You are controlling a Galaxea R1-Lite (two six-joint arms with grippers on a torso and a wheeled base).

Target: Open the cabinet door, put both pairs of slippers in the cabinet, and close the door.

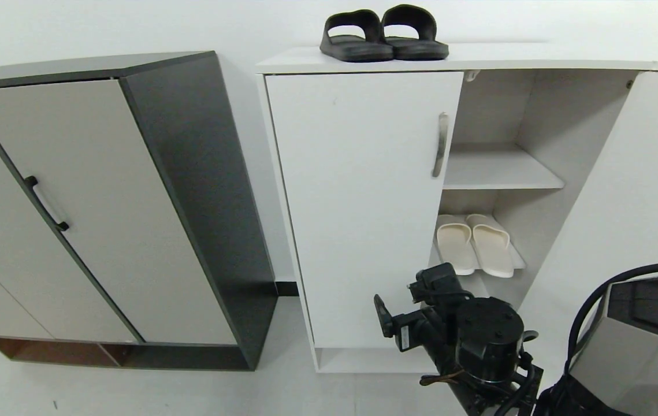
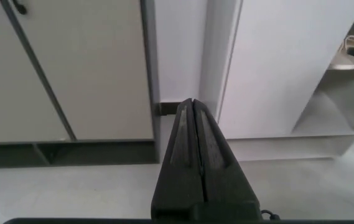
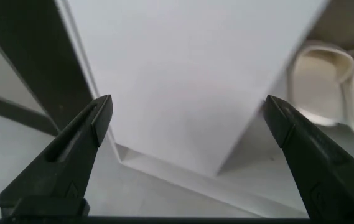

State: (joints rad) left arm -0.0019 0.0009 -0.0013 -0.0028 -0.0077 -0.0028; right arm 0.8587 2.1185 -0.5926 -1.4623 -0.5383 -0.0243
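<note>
Sitting on the white cabinet's (image 1: 363,202) lower shelf are cream slippers (image 1: 479,242); black slippers (image 1: 383,34) are resting near its top's front edge. Right gripper (image 3: 189,106) is gaping wide, left gripper (image 2: 192,106) pressing its jaws together.

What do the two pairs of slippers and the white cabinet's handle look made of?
Black slippers: probably moulded rubber or foam, matte, seamless strap. Cream slippers: likely the same soft moulded foam, smooth, one-piece. Handle: seemingly brushed metal, dull silvery sheen.
</note>
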